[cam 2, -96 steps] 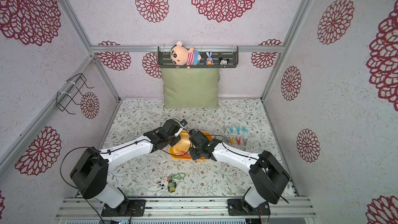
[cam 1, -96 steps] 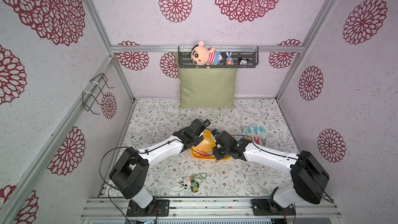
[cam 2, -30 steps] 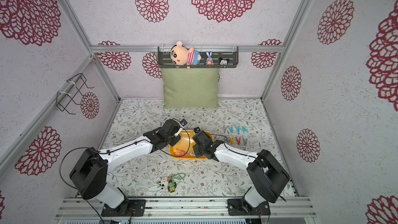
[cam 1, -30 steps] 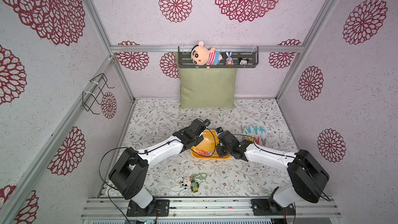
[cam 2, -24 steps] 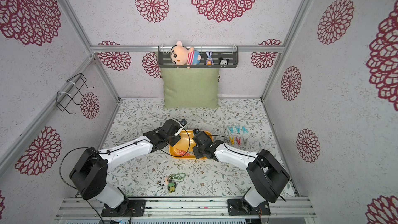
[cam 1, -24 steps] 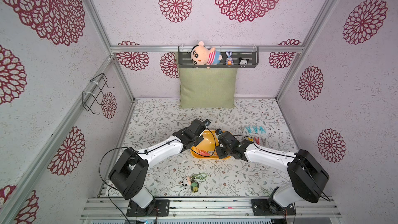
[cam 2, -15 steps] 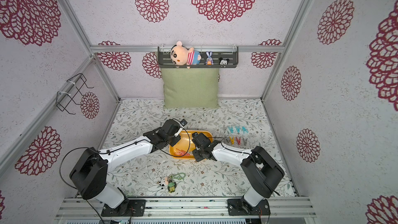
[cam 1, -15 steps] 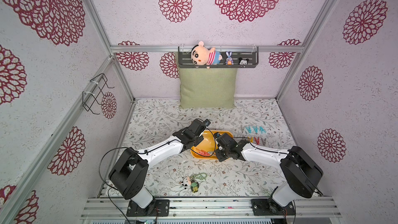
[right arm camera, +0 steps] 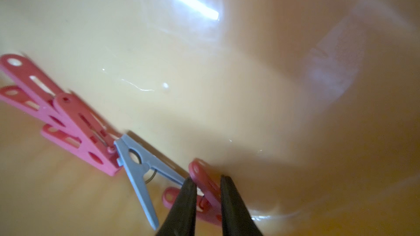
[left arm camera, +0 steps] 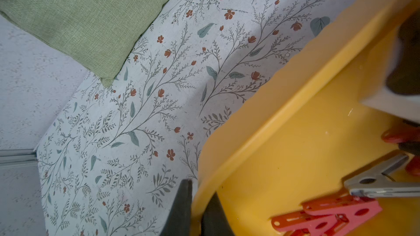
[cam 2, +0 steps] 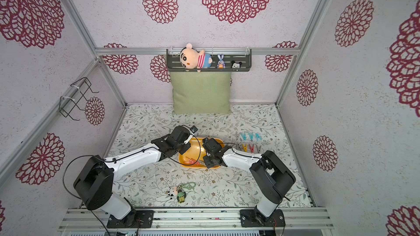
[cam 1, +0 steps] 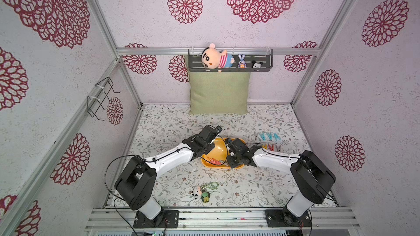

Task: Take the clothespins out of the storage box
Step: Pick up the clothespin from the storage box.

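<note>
change: over the last second the right tool (right arm camera: 207, 179) has swung in and dropped into the near end of the shallow yellow plastic storage box (cam 1: 218, 146), its gap drawing in. The left tool (left arm camera: 200, 191) has kept its place.
meaning: another pick looks to be under way. By my reading the task is well past halfway, with only a few pegs left inside.
right tool: narrow, its dark fingers (right arm camera: 181, 200) straddling one leg of a small red plastic clothespin (right arm camera: 200, 166). I cannot tell whether they already bite.
left tool: clamped on the box's rim, one finger outside and one inside, seemingly steadying it.
peg relative to tool: the red one sits between the right fingertips, low in the box by its near wall. A grey plastic clothespin (right arm camera: 136, 166) lies just beside it, then a heap of red clothespins (right arm camera: 75, 130).
already out: a row of teal clothespins (cam 1: 268, 136) and a mixed row of yellow, red and grey ones (cam 1: 270, 147) lie on the floral counter (cam 1: 172, 128), to the right of the box.
</note>
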`<act>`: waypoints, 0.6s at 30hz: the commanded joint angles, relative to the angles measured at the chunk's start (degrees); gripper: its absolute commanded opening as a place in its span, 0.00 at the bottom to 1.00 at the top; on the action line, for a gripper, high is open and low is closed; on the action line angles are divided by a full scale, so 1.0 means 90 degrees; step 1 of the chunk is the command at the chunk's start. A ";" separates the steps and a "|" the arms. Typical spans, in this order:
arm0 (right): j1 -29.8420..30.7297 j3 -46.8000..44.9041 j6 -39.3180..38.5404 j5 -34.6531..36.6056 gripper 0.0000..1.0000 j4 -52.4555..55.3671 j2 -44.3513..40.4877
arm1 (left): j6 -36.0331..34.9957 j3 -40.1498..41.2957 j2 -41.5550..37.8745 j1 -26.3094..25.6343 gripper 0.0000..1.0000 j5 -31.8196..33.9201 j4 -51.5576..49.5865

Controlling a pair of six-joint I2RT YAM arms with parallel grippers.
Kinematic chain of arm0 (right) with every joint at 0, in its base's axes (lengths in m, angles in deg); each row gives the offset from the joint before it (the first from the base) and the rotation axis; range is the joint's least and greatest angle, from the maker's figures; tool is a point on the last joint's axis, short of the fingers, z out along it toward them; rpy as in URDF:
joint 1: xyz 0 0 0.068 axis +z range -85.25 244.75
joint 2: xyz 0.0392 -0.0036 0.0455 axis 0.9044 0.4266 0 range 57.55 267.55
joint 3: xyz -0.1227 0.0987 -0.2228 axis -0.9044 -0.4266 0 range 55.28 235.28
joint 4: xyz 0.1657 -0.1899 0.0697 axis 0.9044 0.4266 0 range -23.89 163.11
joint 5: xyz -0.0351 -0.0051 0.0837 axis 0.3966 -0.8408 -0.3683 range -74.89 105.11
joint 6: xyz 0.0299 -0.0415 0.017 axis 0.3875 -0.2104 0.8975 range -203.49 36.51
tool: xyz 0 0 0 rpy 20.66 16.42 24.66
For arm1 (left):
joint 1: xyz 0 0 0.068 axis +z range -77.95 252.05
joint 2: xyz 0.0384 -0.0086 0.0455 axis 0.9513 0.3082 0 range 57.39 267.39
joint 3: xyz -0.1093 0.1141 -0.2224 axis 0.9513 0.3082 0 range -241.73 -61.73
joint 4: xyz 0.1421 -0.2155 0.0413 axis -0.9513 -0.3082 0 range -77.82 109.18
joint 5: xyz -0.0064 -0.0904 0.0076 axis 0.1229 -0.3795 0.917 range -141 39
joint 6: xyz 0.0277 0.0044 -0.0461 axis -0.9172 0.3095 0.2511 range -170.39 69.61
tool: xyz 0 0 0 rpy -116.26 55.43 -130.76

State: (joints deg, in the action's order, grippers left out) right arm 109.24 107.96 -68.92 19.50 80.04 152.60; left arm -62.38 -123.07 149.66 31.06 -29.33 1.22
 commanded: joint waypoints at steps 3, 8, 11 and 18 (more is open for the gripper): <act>-0.0070 0.0132 -0.0028 0.0070 0.23 -0.0175 0.0083 | -0.0193 -0.0020 -0.0037 -0.0103 0.00 0.0078 -0.0339; -0.0070 0.0138 -0.0008 0.0040 0.18 -0.0220 0.0132 | -0.0195 -0.0019 -0.0058 -0.0103 0.00 0.0082 -0.0329; -0.0070 0.0145 0.0010 0.0086 0.10 -0.0211 0.0060 | -0.0195 -0.0018 -0.0066 -0.0103 0.00 0.0075 -0.0330; -0.0070 0.0132 0.0101 0.0310 0.00 -0.0094 -0.0384 | -0.0199 -0.0015 -0.0064 -0.0098 0.00 0.0066 -0.0336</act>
State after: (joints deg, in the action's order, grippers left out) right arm 109.10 108.40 -68.90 19.98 78.45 152.47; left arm -62.38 -123.07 149.66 31.06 -29.00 0.98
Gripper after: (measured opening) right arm 0.086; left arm 0.099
